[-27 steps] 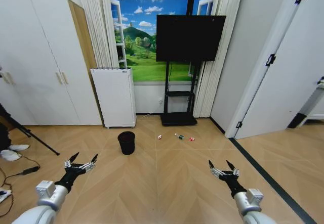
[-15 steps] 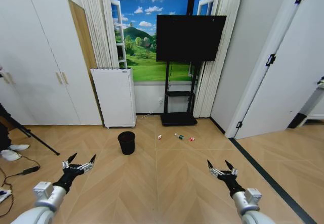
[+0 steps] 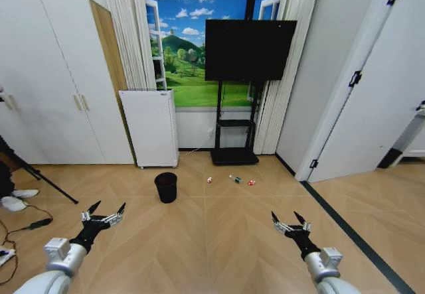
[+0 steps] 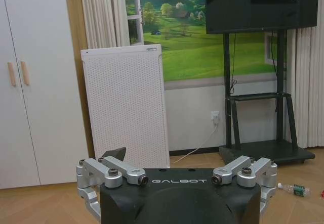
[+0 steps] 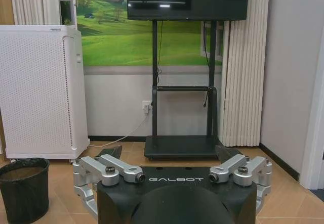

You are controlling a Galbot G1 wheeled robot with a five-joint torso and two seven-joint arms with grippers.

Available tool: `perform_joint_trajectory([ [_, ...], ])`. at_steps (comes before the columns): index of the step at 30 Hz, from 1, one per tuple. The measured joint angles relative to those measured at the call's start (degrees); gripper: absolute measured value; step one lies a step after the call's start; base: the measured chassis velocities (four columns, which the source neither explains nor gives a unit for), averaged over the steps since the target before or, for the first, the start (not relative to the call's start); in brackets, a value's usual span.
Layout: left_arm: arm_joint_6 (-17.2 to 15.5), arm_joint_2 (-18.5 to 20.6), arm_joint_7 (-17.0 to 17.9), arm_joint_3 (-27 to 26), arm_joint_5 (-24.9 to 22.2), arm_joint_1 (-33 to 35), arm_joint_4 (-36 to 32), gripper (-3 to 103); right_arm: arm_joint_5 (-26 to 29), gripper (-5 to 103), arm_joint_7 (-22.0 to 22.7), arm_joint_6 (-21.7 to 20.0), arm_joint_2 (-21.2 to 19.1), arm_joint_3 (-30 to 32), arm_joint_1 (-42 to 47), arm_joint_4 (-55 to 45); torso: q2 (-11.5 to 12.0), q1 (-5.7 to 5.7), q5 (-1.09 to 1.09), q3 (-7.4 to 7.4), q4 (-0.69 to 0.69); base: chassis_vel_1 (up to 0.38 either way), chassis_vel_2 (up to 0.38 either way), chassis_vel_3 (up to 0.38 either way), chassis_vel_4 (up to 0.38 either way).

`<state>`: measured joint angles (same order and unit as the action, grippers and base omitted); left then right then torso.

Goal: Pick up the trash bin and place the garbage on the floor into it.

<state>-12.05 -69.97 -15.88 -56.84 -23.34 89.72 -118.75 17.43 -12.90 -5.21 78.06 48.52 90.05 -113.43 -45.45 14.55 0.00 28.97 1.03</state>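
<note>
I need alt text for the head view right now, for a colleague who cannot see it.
A small black round trash bin stands on the wooden floor, with three tiny litter pieces scattered to its right, before a black TV stand. The left gripper and right gripper hover open in the foreground, empty.

In the head view the garbage (image 3: 234, 179) at frame centre was too small to tell apart: two red-and-white specks and a greenish bottle. The bottle (image 4: 294, 188) lay at the left wrist view's lower right, another piece being cut by the right edge. The bin (image 5: 23, 187) was cropped by the right wrist view's left edge. The gripper bodies blocked the lower part of both wrist views.
</note>
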Motion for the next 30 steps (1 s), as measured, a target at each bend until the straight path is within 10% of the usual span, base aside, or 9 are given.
perform_joint_trajectory([
  [30,-0.7,-0.4,0.2,0.7,1.8,-0.2,-0.7,100,0.4,100,-1.7,1.9,-0.9,-0.2,-0.9,4.0,0.0,0.02,0.04,0.01,-0.01,-0.206,0.200,0.213,-0.206],
])
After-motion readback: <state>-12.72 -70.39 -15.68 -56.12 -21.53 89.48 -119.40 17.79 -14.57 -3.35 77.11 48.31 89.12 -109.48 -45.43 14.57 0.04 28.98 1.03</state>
